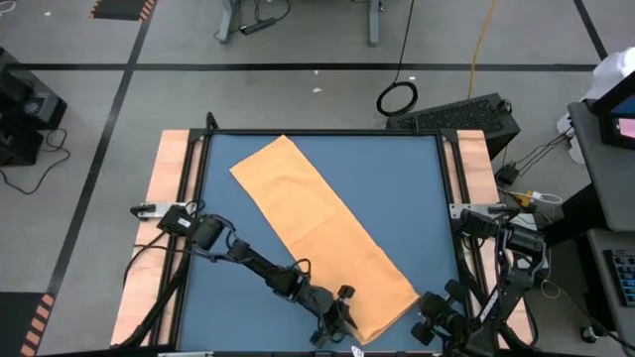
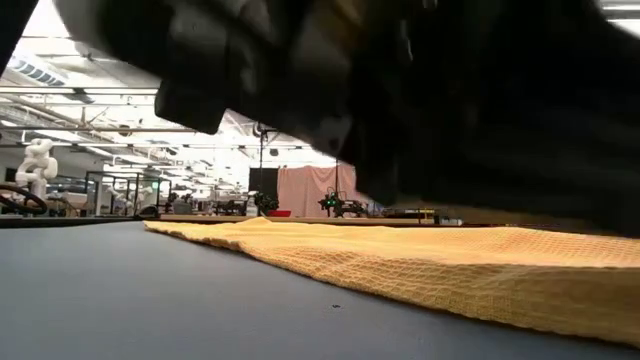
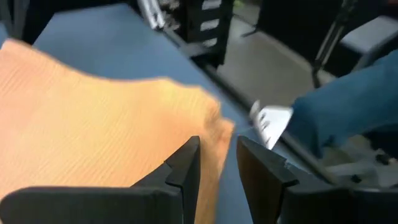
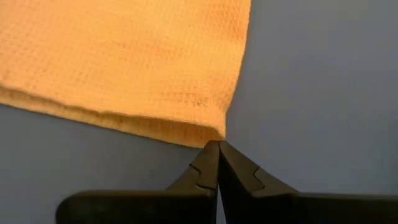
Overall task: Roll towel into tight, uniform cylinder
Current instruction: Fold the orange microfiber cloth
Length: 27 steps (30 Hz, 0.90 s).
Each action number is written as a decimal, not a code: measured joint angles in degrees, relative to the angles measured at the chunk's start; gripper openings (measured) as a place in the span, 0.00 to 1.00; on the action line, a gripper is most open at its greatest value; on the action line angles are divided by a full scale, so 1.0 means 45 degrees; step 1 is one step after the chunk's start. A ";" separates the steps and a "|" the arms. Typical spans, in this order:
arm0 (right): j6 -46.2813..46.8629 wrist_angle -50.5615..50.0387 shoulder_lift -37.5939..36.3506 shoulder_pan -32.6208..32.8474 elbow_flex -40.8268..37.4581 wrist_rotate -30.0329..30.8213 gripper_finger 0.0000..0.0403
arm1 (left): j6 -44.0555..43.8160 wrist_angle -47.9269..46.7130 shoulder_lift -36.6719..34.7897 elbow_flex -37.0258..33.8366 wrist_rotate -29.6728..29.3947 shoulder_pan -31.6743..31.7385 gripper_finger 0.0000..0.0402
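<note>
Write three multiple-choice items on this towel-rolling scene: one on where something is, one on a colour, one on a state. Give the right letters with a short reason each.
1. Where does the towel lie on the table?
A. Bunched in one far corner
B. As a long strip running diagonally from the far left toward the near right
C. Hanging off the right edge

2. What colour is the towel?
A. Orange-yellow
B. White
C. Green

3. How do the right hand's fingers stand?
A. Wide open
C. Shut on a fold of towel
B. Shut, with nothing between them

Answers:
1 B: the high view shows a flat diagonal strip.
2 A: every view shows orange-yellow cloth.
3 B: the right wrist view shows the fingertips pressed together just off the towel's corner, over bare table.
</note>
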 joint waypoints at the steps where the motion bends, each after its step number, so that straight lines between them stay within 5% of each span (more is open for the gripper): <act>1: 0.0059 0.0000 0.0000 0.0000 0.0000 -0.0001 0.00 | 0.0114 0.0014 0.0054 0.0000 -0.0100 0.0021 0.27; 9: 0.0035 0.0180 0.0000 0.0010 0.0000 0.0077 0.00 | 0.0655 0.0165 0.0076 0.0000 -0.0113 0.0444 0.27; 17: 0.0207 0.0244 0.0000 0.0010 -0.0371 0.0033 0.00 | -0.0159 0.1812 0.0081 0.0005 0.2725 0.0876 0.27; 27: 0.1653 0.0619 0.0015 0.0454 -0.0981 0.1545 0.00 | -0.0321 0.0381 0.0090 0.0000 0.2545 0.0590 0.27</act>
